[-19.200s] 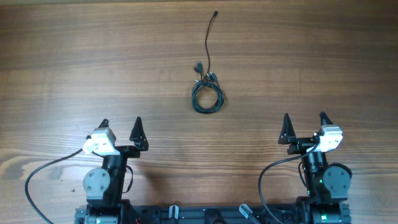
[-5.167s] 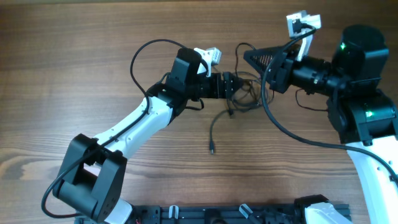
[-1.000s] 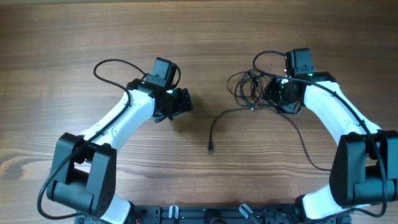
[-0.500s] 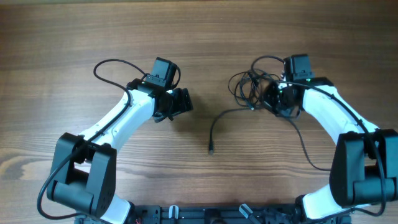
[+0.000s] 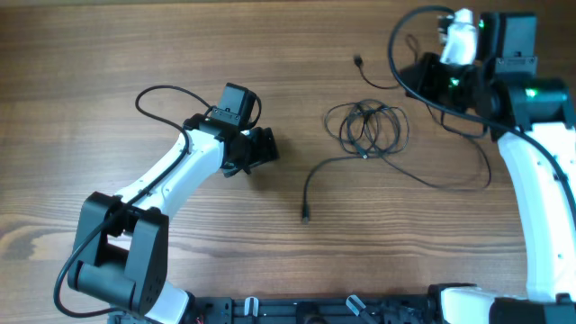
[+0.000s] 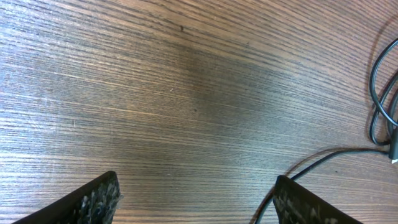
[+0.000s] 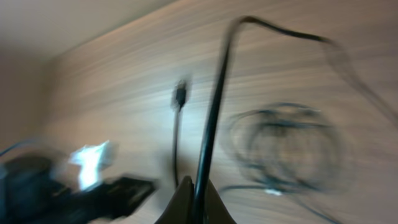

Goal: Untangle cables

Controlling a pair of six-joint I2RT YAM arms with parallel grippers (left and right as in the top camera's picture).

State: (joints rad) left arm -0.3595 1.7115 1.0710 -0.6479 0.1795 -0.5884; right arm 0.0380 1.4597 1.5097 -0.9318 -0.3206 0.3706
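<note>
Cables [image 5: 371, 126] lie mostly as one loose coil on the wooden surface [image 5: 135, 54]. In the overhead view the coil is at about 3 o'clock from my left fingers [image 5: 266, 149] and apart from them. Those left fingers sit low over the wood, spread wide, holding nothing. My left wrist view shows the two dark fingertips [image 6: 93, 200] at the bottom corners, with a black cable running in beside the right-hand one. The coil's edge shows at that view's 3 o'clock side.

My right fingers [image 7: 194, 200] are pinched together on a single strand [image 7: 214, 118] that rises straight out of the tips. That view is smeared, so finer detail is lost. Seen from overhead, my right arm is lifted at the coil's 2 o'clock.

One part of the strand reaches a small far plug [image 5: 359, 61] at the coil's 12 o'clock. Another part drops toward 5 o'clock and lies in a wide bend [image 5: 489, 171] that runs back to the coil's 6 o'clock.

From there a tail [image 5: 326, 165] curves toward 7 o'clock and ends in a near plug [image 5: 305, 216] flat on the wood.
</note>
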